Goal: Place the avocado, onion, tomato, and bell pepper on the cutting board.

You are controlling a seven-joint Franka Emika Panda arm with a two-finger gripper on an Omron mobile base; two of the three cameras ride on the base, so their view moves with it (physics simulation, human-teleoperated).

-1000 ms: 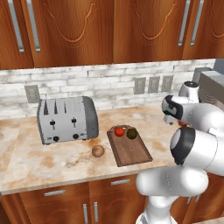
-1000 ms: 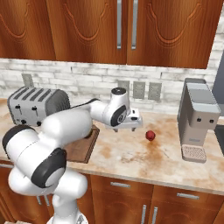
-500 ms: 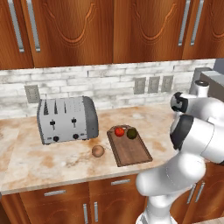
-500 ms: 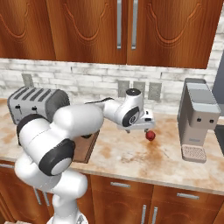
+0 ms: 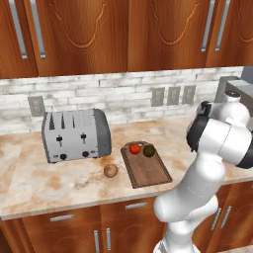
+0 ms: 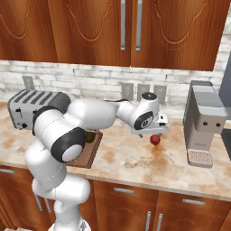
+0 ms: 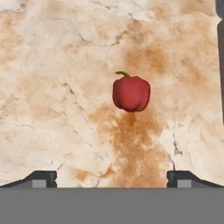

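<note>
Marbled tabletop [image 5: 59, 188] under wooden cabinets, arm stretched right and bent down, end effector [image 6: 155, 129] spread wide and empty above red bell pepper [image 7: 131, 92], tomato [image 5: 134, 148] and avocado [image 5: 148, 150] on cutting board [image 5: 148, 170], onion [image 5: 110, 170] just left of board

The arm reaches far right, its gripper [image 7: 112, 177] pointing down, fingers [image 7: 41, 177] spread wide and empty.

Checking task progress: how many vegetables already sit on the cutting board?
2: the tomato and the avocado, side by side at the far end of the cutting board. The onion and bell pepper lie on the counter.
</note>
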